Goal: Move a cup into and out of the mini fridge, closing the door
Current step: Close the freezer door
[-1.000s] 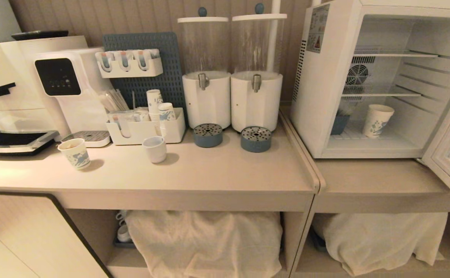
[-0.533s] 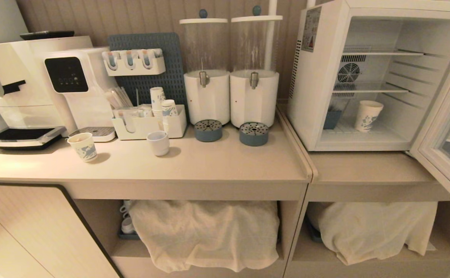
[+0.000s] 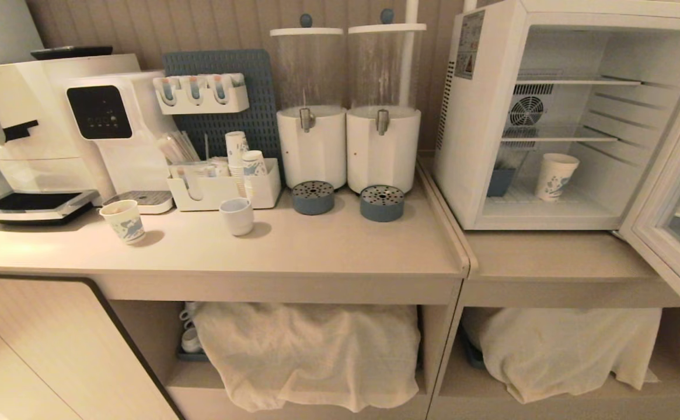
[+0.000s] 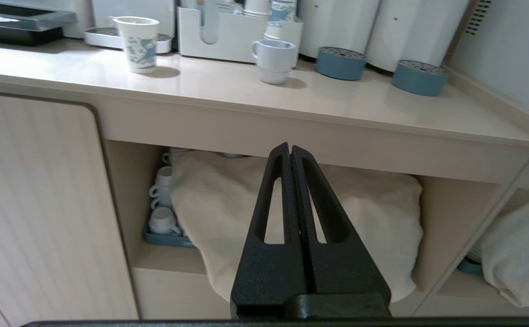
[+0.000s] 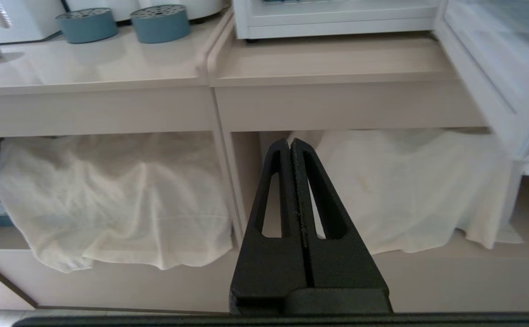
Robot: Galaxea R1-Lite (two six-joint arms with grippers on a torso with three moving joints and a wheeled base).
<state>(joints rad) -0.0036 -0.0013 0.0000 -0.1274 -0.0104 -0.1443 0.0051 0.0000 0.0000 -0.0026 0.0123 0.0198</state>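
The mini fridge (image 3: 480, 116) stands on the lower right counter with its door (image 3: 669, 227) swung wide open to the right. The cup (image 3: 555, 176), white paper with blue print, stands upright on the fridge floor, under the wire shelves. Neither arm shows in the head view. My left gripper (image 4: 290, 147) is shut and empty, hanging in front of the cloth-covered shelf below the left counter. Low before the post between the two under-counter shelves, my right gripper (image 5: 290, 141) is also shut and empty, with the fridge's bottom edge (image 5: 337, 25) and the door (image 5: 496, 68) above it.
On the left counter (image 3: 345, 251) stand a short printed paper cup (image 3: 123, 221), a white mug (image 3: 237, 216), a cup organiser (image 3: 223, 189), two dispensers (image 3: 348, 146) with blue drip trays and coffee machines (image 3: 53, 128). Cloths (image 3: 310, 350) cover the shelves underneath.
The whole head view has shifted a little since a second ago, so the camera moved. The cup, the fridge door and the counter items kept their places.
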